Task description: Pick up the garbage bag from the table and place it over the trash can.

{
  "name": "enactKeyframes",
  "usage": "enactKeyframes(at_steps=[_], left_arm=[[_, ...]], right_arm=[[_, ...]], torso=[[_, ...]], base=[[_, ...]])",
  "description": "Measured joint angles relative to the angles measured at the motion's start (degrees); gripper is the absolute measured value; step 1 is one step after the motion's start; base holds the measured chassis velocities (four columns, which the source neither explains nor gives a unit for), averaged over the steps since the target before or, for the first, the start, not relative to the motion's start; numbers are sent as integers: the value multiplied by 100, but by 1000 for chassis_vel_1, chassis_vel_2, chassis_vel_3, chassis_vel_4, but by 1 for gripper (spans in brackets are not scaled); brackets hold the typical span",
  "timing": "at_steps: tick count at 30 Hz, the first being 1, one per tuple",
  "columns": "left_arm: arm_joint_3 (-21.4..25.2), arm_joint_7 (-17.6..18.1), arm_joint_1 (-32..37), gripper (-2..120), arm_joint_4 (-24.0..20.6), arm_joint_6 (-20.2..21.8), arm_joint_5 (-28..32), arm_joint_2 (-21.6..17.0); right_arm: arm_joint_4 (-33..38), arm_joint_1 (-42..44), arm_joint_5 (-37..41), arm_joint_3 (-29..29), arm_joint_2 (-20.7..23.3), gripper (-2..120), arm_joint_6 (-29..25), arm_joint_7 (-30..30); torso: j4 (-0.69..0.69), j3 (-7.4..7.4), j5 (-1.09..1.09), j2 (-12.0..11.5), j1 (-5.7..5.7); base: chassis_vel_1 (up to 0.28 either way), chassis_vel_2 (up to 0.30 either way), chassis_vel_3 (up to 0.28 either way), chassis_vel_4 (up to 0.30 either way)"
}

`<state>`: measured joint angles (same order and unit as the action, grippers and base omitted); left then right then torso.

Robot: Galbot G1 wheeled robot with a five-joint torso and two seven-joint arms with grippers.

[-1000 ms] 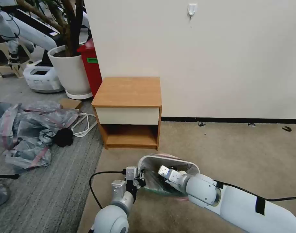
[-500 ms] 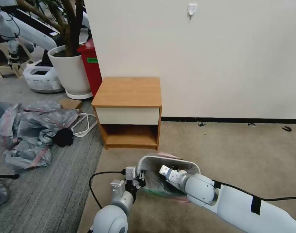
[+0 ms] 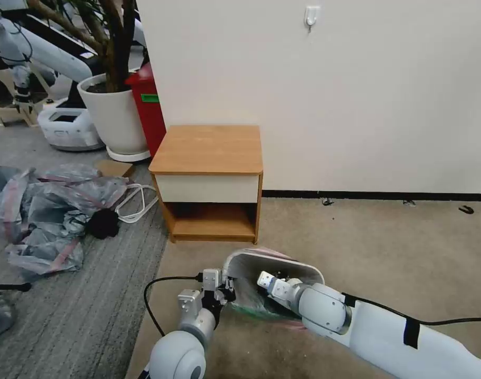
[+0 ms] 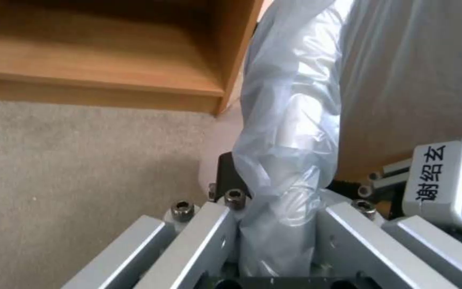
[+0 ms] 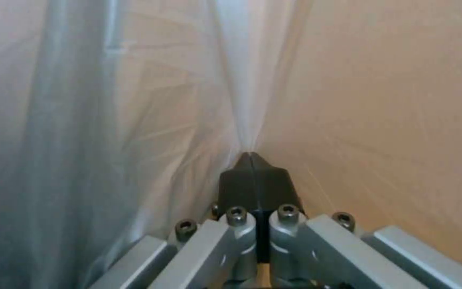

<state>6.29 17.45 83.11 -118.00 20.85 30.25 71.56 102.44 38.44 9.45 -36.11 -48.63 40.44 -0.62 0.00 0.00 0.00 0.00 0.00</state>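
Thin grey film, near weightless and limp: that is how I judge the bag point(image 3: 253, 302), low in the centre of the head view, bunched in and over the mouth of the can point(image 3: 274, 263). It should crease and slide rather than resist, and I would expect it to tear if dragged hard against the rolled rim. The pink-red band along its edge looks like the sensible place to hold, since that hem is what must stretch round the rim.

My left end effector point(image 4: 274, 241) sits at the can's left rim in the head view; in its wrist view a gathered rope of film runs down between the fingers, so I read it as clamped on the bag. My right end effector point(image 5: 255, 176) reaches into the can from the lower right of the head view; its black pads point(image 5: 242, 182) are pressed together with a pleat of film fanning from the tip, pinching the bag.

The can stands upright on the carpet, its mouth facing up, just in front of the nightstand point(image 3: 209, 150), whose tabletop is bare. A heap of similar bags point(image 3: 46, 210) sits at the left edge.
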Motion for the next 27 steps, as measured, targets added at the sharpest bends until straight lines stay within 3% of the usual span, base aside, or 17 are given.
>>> enactKeyframes(at_steps=[27], left_arm=[[-40, 1, -9, 1, 0, 16, 54, -35]], right_arm=[[-294, -142, -177, -99, -128, 0, -2, -220]], torso=[[0, 0, 0, 0, 0]], base=[[0, 0, 0, 0]])
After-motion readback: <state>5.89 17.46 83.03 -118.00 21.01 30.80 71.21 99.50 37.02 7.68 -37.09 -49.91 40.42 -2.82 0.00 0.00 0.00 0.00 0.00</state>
